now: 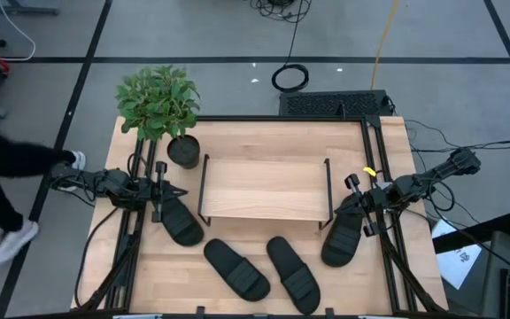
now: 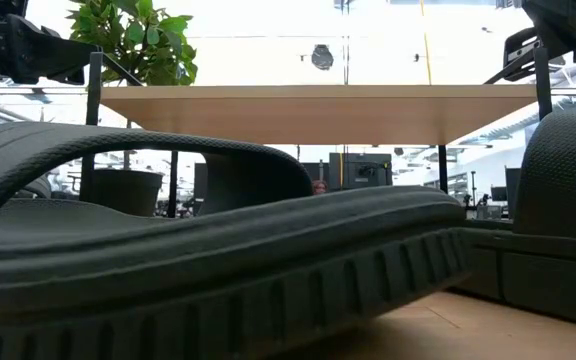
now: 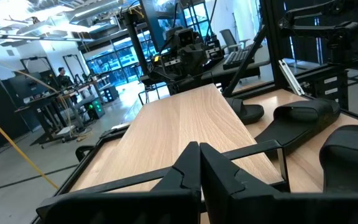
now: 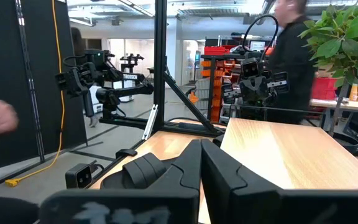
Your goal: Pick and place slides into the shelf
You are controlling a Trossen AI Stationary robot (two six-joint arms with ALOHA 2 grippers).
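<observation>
the high view alone shows all four slides (image 1: 236,269) around the shelf (image 1: 264,188), while wrist views show both grippers (image 3: 199,163) (image 4: 201,160) pressed together.

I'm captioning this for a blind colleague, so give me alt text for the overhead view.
Seen from above, a low wooden shelf stands mid-table with four black slides around it: two lying in front, one under the left hand and one under the right hand. A potted plant stands at the back left corner.
</observation>
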